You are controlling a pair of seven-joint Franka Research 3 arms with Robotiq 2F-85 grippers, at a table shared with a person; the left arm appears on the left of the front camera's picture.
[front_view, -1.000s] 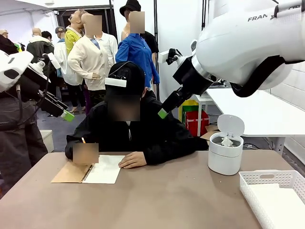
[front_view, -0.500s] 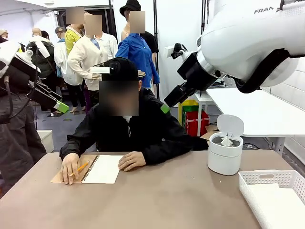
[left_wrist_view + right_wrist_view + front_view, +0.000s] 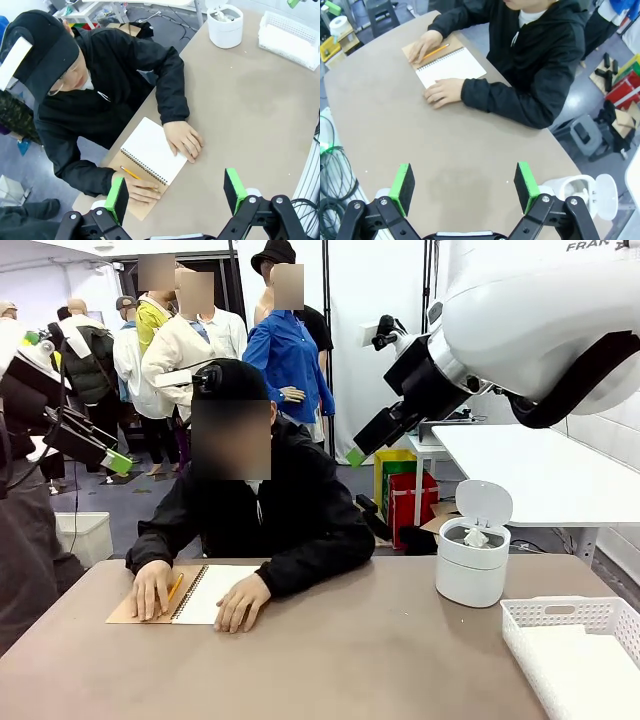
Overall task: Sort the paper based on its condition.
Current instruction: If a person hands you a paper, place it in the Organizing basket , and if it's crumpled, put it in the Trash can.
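A crumpled white ball of paper (image 3: 477, 537) sits in the open white bin (image 3: 470, 575) at the table's right, and the left wrist view shows it too (image 3: 222, 15). The person's hand (image 3: 240, 602) rests on the white page of a spiral notebook (image 3: 200, 597). The other hand holds a pencil (image 3: 173, 590) on the brown cover. My left gripper (image 3: 118, 462) hangs high at the left, open with nothing between its fingers (image 3: 176, 195). My right gripper (image 3: 355, 456) is raised above the table's right side, open and holding nothing (image 3: 464, 189).
A white slotted basket (image 3: 560, 612) stands at the front right corner. Its inside looks flat and white, and I cannot tell whether sheets lie in it. The bin's lid (image 3: 484, 502) stands up. The brown tabletop (image 3: 350, 650) is bare between notebook and bin.
The person brought the pencil hand down onto the notebook and shifted the other hand onto the page. Both grippers drifted up and outward, staying open.
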